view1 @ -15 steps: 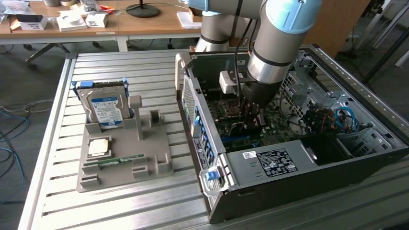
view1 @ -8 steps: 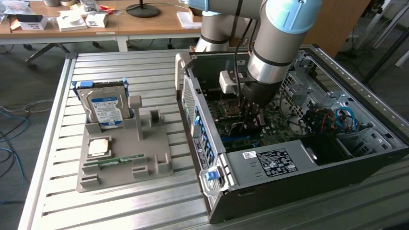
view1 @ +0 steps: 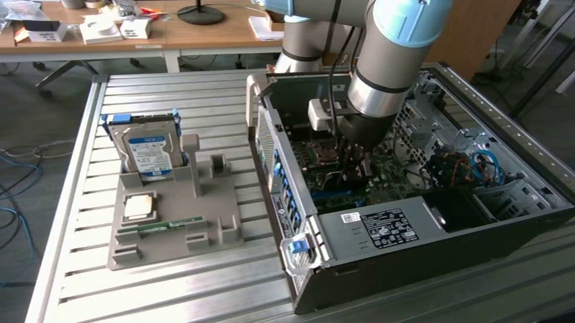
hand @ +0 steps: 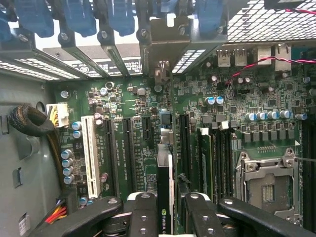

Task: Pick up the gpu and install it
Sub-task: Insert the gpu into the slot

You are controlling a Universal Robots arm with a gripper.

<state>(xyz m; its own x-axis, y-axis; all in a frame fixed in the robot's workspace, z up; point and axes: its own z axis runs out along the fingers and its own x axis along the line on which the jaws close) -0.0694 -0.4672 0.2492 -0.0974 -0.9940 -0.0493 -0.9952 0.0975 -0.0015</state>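
Note:
In the wrist view the gpu [hand: 165, 190] stands on edge over the green motherboard [hand: 133, 133], a thin dark card with a small logo near the gripper. Its far end reaches toward the rear slot openings [hand: 160, 74] of the case. My gripper [hand: 168, 219] is shut on the card's near edge, one black finger [hand: 143, 215] on each side. In the exterior view the gripper [view1: 355, 165] is down inside the open computer case [view1: 378, 229], above the motherboard. Whether the card sits in a slot I cannot tell.
A grey fixture tray [view1: 171, 202] on the slatted table holds a blue-labelled hard drive [view1: 148, 151], a square processor [view1: 139, 206] and a green memory stick [view1: 161, 227]. Inside the case are a white slot [hand: 91, 153], a processor socket [hand: 266, 182], cables [hand: 29, 121] and blue latches [hand: 118, 15].

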